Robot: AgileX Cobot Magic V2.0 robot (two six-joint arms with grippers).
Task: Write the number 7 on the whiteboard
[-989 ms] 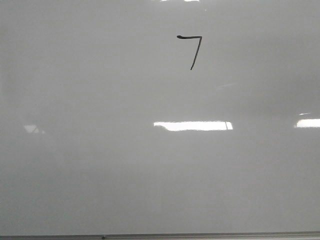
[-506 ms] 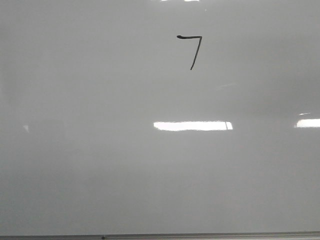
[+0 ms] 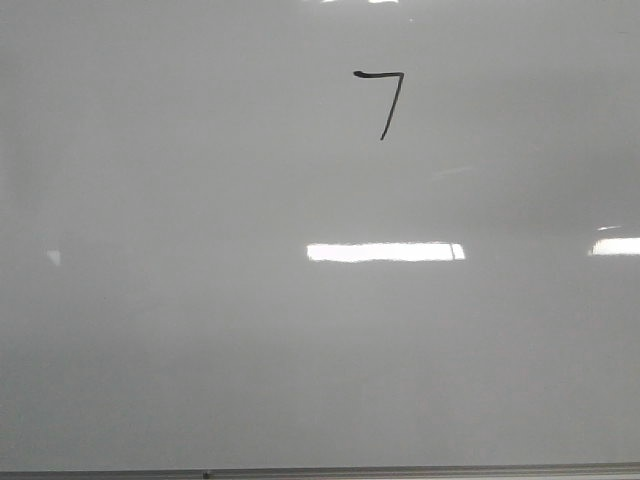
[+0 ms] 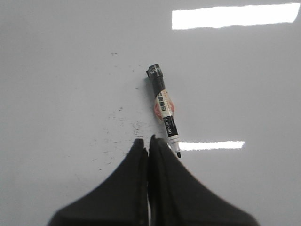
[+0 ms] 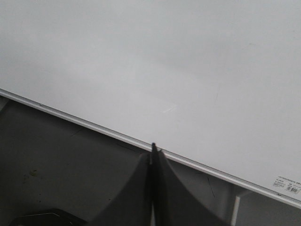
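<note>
Nearest the left wrist camera, the left tool [image 4: 149, 141] has its two dark fingers pressed together, clenched on nothing. Just past its tips a marker [image 4: 163, 109] lies flat on the whiteboard [image 4: 61, 70], free of the fingers, with its uncapped black tip close beside the tool and its dark rear end pointing away. The marker's barrel carries a white label with black print and a reddish patch. Faint dark specks are scattered on the glossy surface beside it, and two bright strips of reflected light show on the board, one by the marker's tip and a wider one farther off. On the other side, the right tool [image 5: 153, 149] is likewise clenched with nothing between its fingers, and it sits over the board's thin grey edge strip [image 5: 94, 126], where the pale board meets a dark area beside it. A small printed sticker [image 5: 288, 184] shows near a corner of the board. Farther out, in the front view, neither arm appears; the pale grey board fills the picture down to its grey bottom edge [image 3: 320, 471]. The number 7 [image 3: 385, 98] stands on the far upper part of the board, slightly right of centre, a short top stroke and a slanted downstroke in thin black ink, well apart from the light reflections [image 3: 385, 251] below it.
</note>
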